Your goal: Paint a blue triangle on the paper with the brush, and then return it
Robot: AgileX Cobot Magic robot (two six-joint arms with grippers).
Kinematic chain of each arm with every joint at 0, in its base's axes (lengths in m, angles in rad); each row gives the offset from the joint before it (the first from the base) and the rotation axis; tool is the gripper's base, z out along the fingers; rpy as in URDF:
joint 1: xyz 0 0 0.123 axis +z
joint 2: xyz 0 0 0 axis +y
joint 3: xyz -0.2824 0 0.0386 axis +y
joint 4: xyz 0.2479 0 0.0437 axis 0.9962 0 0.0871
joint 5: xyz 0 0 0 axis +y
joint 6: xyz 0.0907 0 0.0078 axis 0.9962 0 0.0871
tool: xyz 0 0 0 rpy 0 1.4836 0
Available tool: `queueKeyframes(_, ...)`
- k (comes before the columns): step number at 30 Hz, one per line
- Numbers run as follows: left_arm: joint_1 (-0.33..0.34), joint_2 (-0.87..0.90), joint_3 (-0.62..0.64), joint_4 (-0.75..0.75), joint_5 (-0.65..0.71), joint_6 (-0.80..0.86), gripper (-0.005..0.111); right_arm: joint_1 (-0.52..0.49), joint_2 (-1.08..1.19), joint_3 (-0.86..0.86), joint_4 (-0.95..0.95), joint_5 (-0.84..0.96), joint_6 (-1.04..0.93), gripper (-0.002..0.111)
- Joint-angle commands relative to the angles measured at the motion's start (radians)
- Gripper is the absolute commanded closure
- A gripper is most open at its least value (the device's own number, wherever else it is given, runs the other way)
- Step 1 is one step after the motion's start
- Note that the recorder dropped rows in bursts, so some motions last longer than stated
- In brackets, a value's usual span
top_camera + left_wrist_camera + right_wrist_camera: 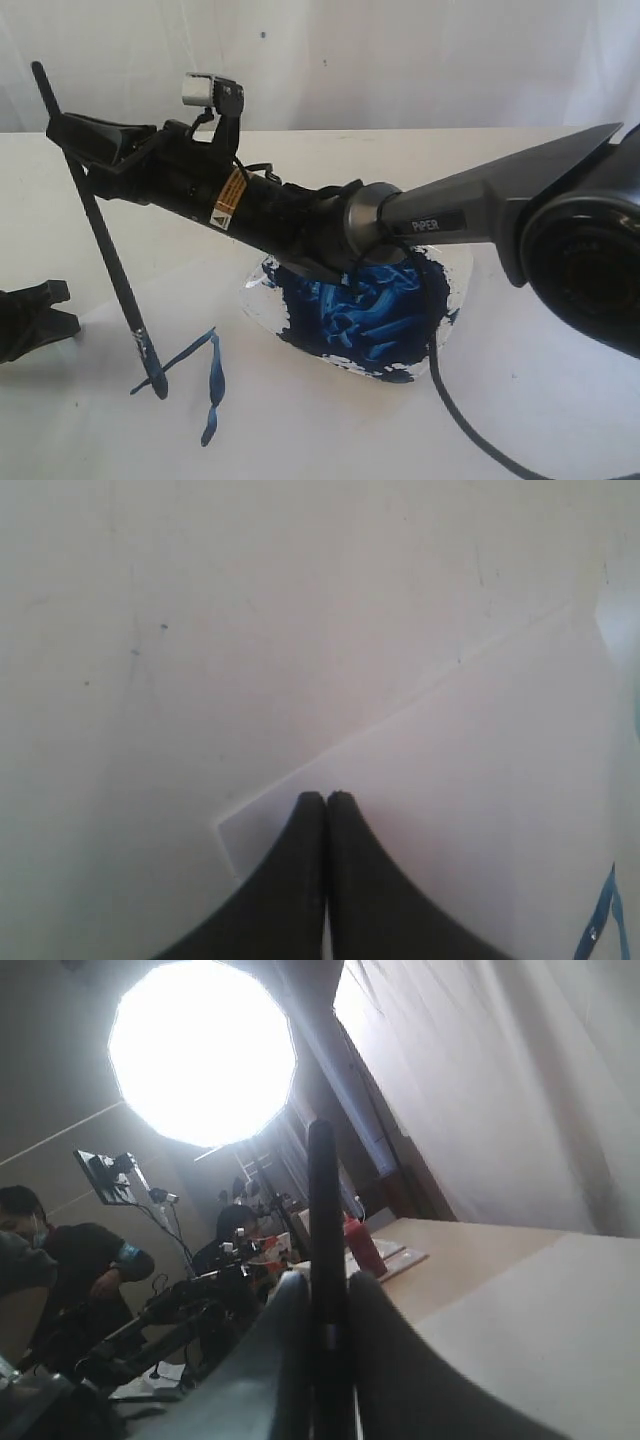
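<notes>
The brush (100,235), clamped in the right gripper (65,132), slants from upper left down to the blue triangle (217,385). The left gripper (38,318) sits closed on nothing.

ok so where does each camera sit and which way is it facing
Exterior view: off the arms, looking down across the table; shows the right arm, the right gripper clamping the brush, and the left gripper at the edge.
Left wrist view: faces down onto the paper; shut jaws show.
Right wrist view: tilted upward along the brush handle toward a lamp and people; its fingers flank the handle.
Shared: exterior and right wrist both show the brush.
</notes>
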Motion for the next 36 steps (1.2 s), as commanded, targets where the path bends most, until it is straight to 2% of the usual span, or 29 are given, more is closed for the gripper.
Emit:
queueKeyframes(1, 0.0, 0.009, 0.003, 0.004, 0.129, 0.007, 0.107, -0.001, 0.027, -0.056, 0.031, 0.0, -0.014, 0.108)
queueKeyframes(9, 0.0, 0.009, 0.003, 0.004, 0.129, 0.007, 0.107, 0.0, 0.074, -0.135, 0.048, 0.04, 0.015, 0.108)
queueKeyframes(19, 0.0, 0.009, 0.003, 0.004, 0.129, 0.007, 0.107, 0.009, 0.115, -0.137, 0.077, 0.014, 0.045, 0.108)
queueKeyframes(36, 0.0, 0.009, 0.003, 0.004, 0.129, 0.007, 0.107, -0.022, 0.072, -0.108, -0.209, -0.018, 0.303, 0.108)
